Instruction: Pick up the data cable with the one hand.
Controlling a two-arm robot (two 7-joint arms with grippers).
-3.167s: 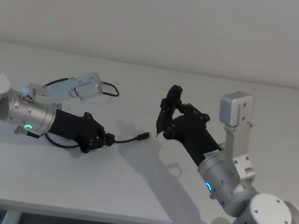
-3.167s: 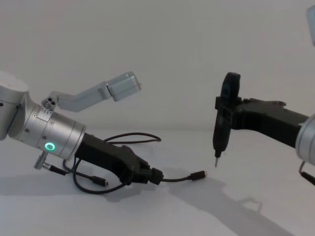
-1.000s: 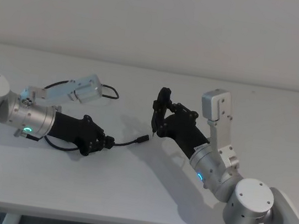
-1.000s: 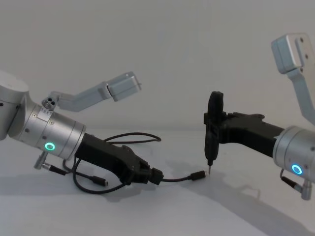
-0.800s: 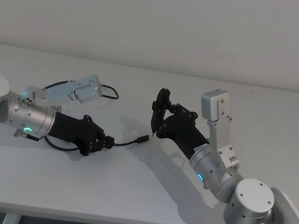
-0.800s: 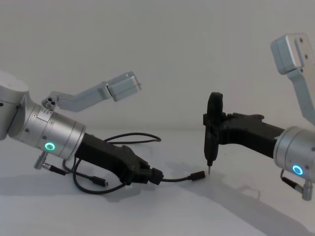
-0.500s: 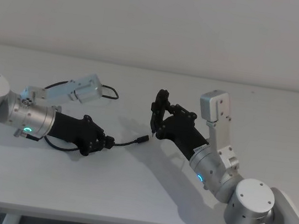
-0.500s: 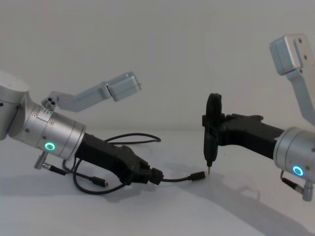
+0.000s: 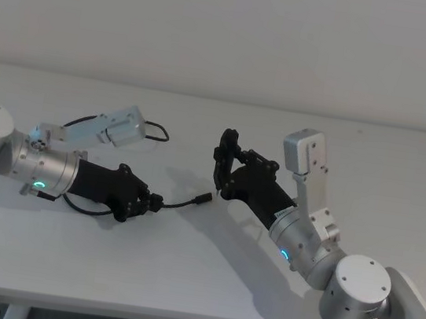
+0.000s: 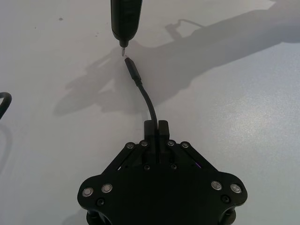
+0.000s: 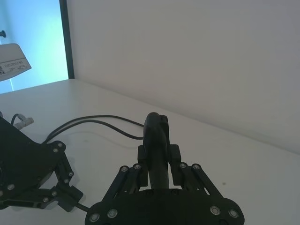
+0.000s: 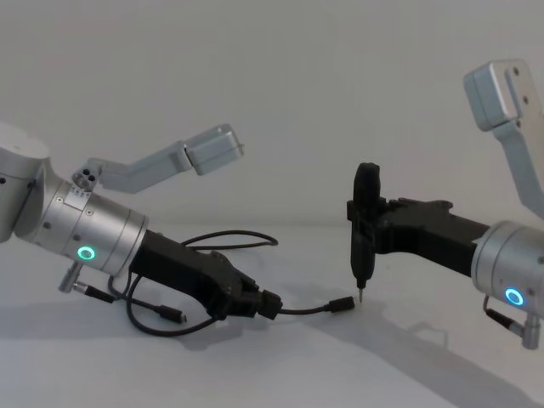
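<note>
My left gripper [image 9: 148, 198], black and blocky on a silver wrist with a green ring, lies low on the white table, shut on the data cable [image 9: 183, 201]. The left wrist view has the fingers [image 10: 150, 127] pinching the cord [image 10: 146, 96] a short way behind its plug [image 10: 131, 70]. The rest of the cord loops back behind the arm [image 12: 229, 236]. My right gripper [image 9: 231, 174] is shut on a black pen-shaped tool [image 12: 364, 229]. The tool's metal tip [image 12: 359, 296] hangs just beside the plug [image 12: 344, 303].
A silver camera bracket [image 9: 119, 124] rises over the left wrist, and another [image 9: 304, 160] over the right. The cord's other plug [image 12: 174, 314] lies under the left arm. The table's front edge [image 9: 176, 309] runs close below both arms, and a plain wall stands behind.
The right gripper with its tool has come down and leftward, bringing the tip close to the cable's plug. The left gripper and the cable have stayed where they were.
</note>
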